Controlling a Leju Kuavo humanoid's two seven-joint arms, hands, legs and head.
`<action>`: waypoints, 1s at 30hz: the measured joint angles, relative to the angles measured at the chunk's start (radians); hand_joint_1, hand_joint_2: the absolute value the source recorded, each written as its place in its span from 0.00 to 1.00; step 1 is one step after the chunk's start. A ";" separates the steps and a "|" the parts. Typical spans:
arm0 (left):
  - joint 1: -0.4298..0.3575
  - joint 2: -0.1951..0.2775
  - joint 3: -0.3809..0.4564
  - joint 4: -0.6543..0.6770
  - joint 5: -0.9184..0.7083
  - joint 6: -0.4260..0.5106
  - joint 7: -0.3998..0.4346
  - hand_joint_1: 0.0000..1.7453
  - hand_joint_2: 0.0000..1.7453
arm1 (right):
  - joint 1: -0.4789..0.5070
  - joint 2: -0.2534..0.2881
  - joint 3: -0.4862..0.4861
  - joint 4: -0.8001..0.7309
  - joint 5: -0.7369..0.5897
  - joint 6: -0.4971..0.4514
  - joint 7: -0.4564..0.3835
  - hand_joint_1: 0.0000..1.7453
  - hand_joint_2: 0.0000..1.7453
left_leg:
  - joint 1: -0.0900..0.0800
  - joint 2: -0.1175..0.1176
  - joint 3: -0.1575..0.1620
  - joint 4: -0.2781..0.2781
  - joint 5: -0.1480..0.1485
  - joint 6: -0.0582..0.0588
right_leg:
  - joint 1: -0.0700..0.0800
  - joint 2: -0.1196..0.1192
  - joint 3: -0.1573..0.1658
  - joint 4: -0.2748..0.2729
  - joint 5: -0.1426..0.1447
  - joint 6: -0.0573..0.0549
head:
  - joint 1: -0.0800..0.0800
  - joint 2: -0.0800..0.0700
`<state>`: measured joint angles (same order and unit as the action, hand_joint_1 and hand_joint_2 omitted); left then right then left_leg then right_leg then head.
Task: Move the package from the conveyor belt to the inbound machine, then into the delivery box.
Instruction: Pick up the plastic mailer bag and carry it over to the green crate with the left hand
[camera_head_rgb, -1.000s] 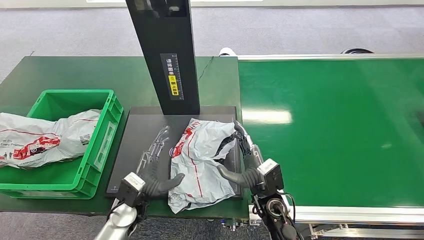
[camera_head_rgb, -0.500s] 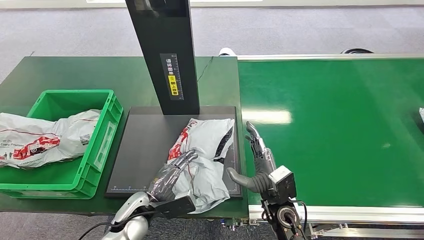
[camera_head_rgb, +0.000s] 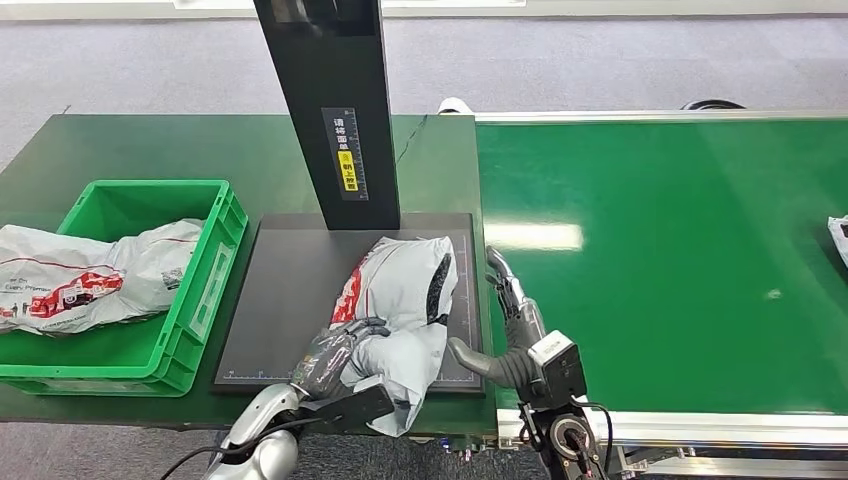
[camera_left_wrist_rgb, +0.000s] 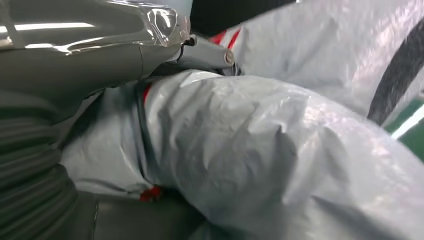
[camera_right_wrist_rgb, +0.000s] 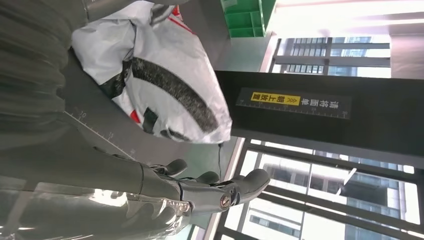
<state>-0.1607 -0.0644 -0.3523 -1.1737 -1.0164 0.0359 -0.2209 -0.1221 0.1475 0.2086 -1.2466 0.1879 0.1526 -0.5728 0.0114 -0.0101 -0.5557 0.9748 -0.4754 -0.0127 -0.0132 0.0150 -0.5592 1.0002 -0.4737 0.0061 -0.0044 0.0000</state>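
Left hand (camera_head_rgb: 343, 352) clamped on grey package (camera_head_rgb: 405, 295) over scanner plate (camera_head_rgb: 285, 290); right hand (camera_head_rgb: 510, 325) spread, empty.

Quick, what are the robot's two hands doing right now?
Left hand: grips the package on the black machine plate.
Right hand: open, holds nothing, beside the package.

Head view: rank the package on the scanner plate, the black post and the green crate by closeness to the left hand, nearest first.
1. Package on the scanner plate: gripped by the left hand at its near end.
2. Black post: upright behind the plate, farther back.
3. Green crate: off to the left; too close to the post to rank firmly.
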 joint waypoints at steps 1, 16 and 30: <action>0.003 -0.001 0.006 -0.004 0.009 0.008 -0.013 1.00 1.00 | 0.002 0.000 -0.002 -0.003 0.000 0.000 0.002 0.00 1.00 | 0.000 0.000 0.000 0.000 0.000 0.000 | 0.000 0.000 0.000 0.000 0.000 0.000 | 0.000 0.000; 0.064 -0.005 0.043 -0.119 0.099 0.215 -0.153 1.00 1.00 | 0.021 0.001 -0.026 -0.029 -0.004 0.000 0.018 0.00 1.00 | 0.000 0.000 -0.004 0.000 0.000 0.000 | 0.000 0.000 -0.004 0.000 0.000 0.000 | 0.000 0.000; 0.120 -0.007 0.070 -0.332 0.179 0.599 -0.410 1.00 1.00 | 0.030 0.008 -0.033 -0.038 -0.022 -0.014 0.023 0.00 1.00 | 0.000 0.000 -0.004 0.000 0.000 0.000 | 0.000 0.000 -0.005 0.000 0.000 0.000 | 0.000 0.000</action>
<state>-0.0408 -0.0712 -0.2822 -1.5061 -0.8378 0.6354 -0.6306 -0.0916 0.1553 0.1753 -1.2848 0.1656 0.1389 -0.5493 0.0114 -0.0099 -0.5601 0.9748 -0.4757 -0.0128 -0.0132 0.0151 -0.5639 1.0003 -0.4740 0.0063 -0.0044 0.0000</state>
